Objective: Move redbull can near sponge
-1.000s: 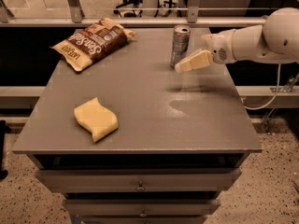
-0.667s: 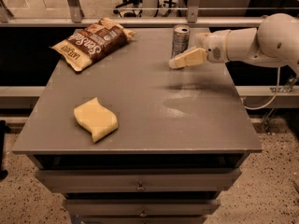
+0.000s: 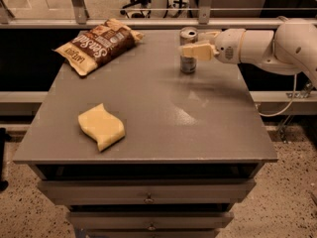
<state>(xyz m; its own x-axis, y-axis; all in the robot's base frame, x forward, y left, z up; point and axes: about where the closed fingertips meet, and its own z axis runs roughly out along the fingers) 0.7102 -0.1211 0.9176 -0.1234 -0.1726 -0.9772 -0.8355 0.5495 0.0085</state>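
Observation:
The redbull can [image 3: 188, 64] stands upright at the back of the grey table [image 3: 198, 118], right of centre. My gripper [image 3: 192, 42] reaches in from the right at the can's upper half. It is open, with one pale finger [image 3: 196, 51] across the can's front and the other behind it near the rim. The can rests on the table. The pale yellow sponge [image 3: 101, 127] lies flat near the front left of the table, far from the can.
A brown chip bag [image 3: 96, 44] lies at the back left corner. My white arm [image 3: 267, 46] extends over the table's right edge. Drawers [image 3: 148, 198] sit below the front edge. A metal rail [image 3: 148, 21] runs behind the table.
My gripper has moved left towards the can, from beside it to straddling its upper part. The can has shifted slightly left; the sponge and chip bag have not moved.

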